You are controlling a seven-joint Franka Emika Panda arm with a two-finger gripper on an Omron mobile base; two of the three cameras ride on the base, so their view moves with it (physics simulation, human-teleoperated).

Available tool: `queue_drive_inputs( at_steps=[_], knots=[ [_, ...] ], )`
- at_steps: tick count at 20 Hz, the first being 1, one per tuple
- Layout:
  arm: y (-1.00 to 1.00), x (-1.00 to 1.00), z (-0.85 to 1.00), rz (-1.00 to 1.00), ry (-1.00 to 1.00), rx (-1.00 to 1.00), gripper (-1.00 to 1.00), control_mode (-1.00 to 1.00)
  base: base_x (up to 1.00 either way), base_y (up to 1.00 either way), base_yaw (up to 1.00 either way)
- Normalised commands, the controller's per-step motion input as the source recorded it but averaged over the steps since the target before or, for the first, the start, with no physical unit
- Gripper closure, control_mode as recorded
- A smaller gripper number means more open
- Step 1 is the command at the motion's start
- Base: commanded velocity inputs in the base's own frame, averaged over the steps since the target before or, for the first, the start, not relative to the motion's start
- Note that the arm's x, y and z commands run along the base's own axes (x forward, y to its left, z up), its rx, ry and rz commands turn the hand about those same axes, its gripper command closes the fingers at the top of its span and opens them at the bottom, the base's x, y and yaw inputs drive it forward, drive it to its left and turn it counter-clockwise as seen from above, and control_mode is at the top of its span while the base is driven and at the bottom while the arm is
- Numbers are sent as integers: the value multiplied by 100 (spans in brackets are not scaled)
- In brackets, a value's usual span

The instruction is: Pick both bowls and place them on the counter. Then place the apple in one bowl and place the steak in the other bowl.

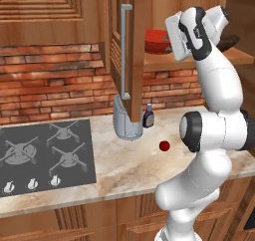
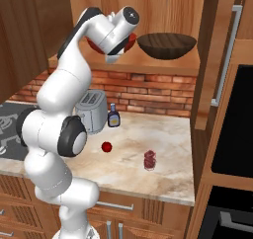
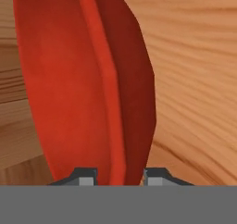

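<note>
The red bowl point(image 1: 155, 40) point(image 2: 130, 41) sits on the open cabinet's shelf point(image 2: 153, 62). In the hand view its rim point(image 3: 99, 89) runs between my fingertips, and the gripper point(image 3: 119, 176) is still open around it. To the right on the same shelf stands the brown bowl point(image 2: 166, 44) point(image 1: 231, 40). Down on the beige counter point(image 1: 129, 160) point(image 2: 168, 129) lie the apple point(image 1: 164, 146) point(image 2: 106, 146) and, farther right, the steak point(image 2: 150, 160). My arm hides part of the red bowl in both base views.
An open cabinet door point(image 1: 130, 51) hangs left of the shelf, another door point(image 2: 220, 55) to its right. A toaster point(image 1: 124, 120) point(image 2: 91, 109) and a small bottle point(image 1: 148, 116) point(image 2: 113, 117) stand at the counter's back. The dark stovetop point(image 1: 45, 155) lies to the left.
</note>
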Motion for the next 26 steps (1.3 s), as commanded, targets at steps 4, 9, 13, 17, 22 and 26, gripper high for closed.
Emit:
queue_drive_inputs(
  at_steps=[4,9,13,17,22,26],
  knots=[
    [0,-21,0,0,2,0,100,-100,0,0,0],
    [1,-48,3,0,0,1,100,-100,0,0,0],
    [0,-59,8,0,0,1,100,-100,0,0,0],
    [0,-62,13,0,0,0,100,-100,0,0,0],
    [6,-59,19,0,0,0,100,-100,0,0,0],
    [13,-58,15,0,0,0,100,-100,0,0,0]
  ],
)
